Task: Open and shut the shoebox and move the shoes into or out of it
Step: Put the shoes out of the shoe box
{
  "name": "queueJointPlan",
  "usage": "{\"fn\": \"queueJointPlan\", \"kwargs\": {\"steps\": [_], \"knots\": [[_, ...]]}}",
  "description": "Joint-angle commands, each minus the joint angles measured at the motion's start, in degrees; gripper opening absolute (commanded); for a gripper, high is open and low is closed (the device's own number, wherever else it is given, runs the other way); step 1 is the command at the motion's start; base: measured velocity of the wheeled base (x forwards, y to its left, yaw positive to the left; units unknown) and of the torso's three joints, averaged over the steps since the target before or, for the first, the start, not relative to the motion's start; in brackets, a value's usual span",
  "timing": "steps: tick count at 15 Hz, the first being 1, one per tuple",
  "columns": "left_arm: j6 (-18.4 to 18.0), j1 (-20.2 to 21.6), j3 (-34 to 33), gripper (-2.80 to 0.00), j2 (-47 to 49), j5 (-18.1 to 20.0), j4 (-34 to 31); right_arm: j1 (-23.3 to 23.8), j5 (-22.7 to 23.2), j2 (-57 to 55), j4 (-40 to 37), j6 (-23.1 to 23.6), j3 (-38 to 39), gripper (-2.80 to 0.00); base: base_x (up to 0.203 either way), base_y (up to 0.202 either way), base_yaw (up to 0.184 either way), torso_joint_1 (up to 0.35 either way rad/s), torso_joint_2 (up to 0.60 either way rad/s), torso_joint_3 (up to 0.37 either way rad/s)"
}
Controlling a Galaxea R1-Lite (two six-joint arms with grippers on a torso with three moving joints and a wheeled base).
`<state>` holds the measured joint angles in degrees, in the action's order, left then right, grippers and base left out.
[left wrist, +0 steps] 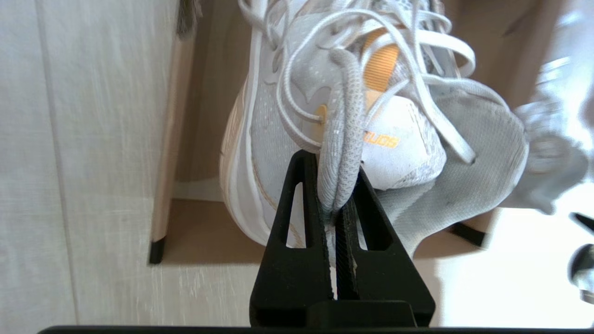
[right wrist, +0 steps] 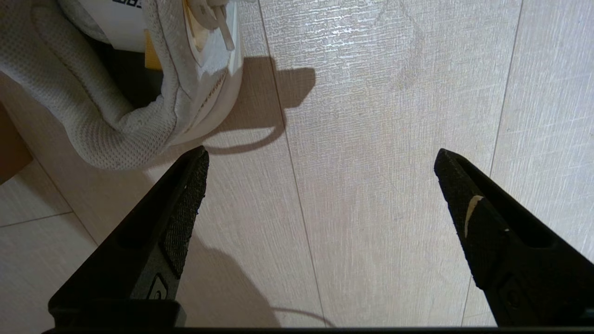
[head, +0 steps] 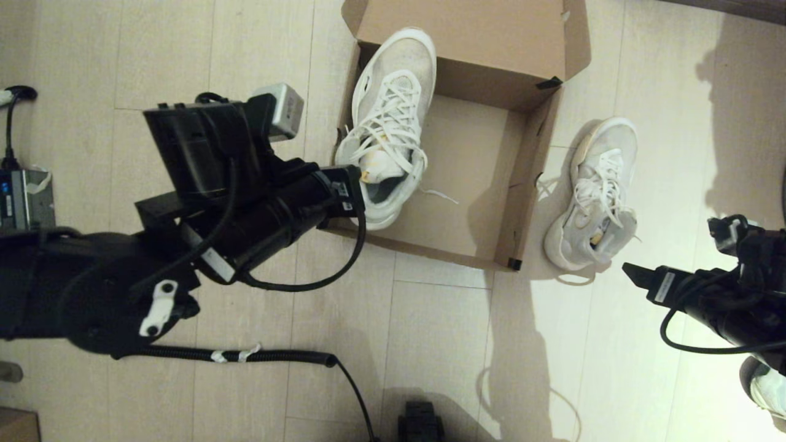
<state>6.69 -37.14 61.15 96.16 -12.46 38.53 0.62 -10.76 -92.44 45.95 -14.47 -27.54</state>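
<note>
Over cardboard shoebox (head: 522,159): left gripper (left wrist: 335,185) pinching mesh sneaker (head: 390,123).

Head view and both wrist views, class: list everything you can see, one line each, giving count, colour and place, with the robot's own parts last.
shoebox: one, brown cardboard, open on the floor, lid flap up at the far side.
held shoe: one, white and grey, over the box's left wall, left side of collar pinched.
floor shoe: one, white and grey, on the floor right of the box.
floor: pale wood planks.
left gripper: one, black, fingers shut on the held shoe.
right gripper: one, black, fingers open, near the floor shoe's heel.
</note>
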Motion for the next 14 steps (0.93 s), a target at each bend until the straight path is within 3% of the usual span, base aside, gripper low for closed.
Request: {"fn": "queueJointPlan", "kwargs": {"steps": [1,3,5,7,10,12,14], "knots": [[0.07,-0.46,-2.6,-2.8,-6.67,-0.04,0.2,-0.01,-0.13,0.24,0.28,-0.12,0.38,0.0,0.0,0.0,0.0,0.0,0.0,0.0],[0.07,-0.27,-6.08,-2.8,-11.23,-0.01,0.15,-0.01,-0.13,-0.02,0.28,-0.12,0.21,0.0,0.0,0.0,0.0,0.0,0.0,0.0],[0.14,4.14,-7.99,-2.8,-14.48,0.86,0.08,-0.01,-0.13,-0.11,0.2,-0.12,0.21,0.0,0.0,0.0,0.0,0.0,0.0,0.0],[0.15,12.36,-8.76,-2.8,-15.4,5.14,0.06,-0.09,-0.13,-0.11,0.2,-0.12,0.21,0.0,0.0,0.0,0.0,0.0,0.0,0.0],[0.17,25.2,-9.07,-2.8,-13.89,14.63,0.08,-0.09,-0.13,-0.02,0.28,-0.12,0.16,0.0,0.0,0.0,0.0,0.0,0.0,0.0],[2.07,28.45,-10.09,-2.8,-9.96,19.7,0.54,-0.03,-0.13,0.25,0.37,-0.04,-0.74,0.0,0.0,0.0,0.0,0.0,0.0,0.0],[6.77,28.88,-10.39,-2.8,-7.47,22.57,0.74,0.08,-0.05,0.86,0.28,0.06,-1.82,0.0,0.0,0.0,0.0,0.0,0.0,0.0]]}}
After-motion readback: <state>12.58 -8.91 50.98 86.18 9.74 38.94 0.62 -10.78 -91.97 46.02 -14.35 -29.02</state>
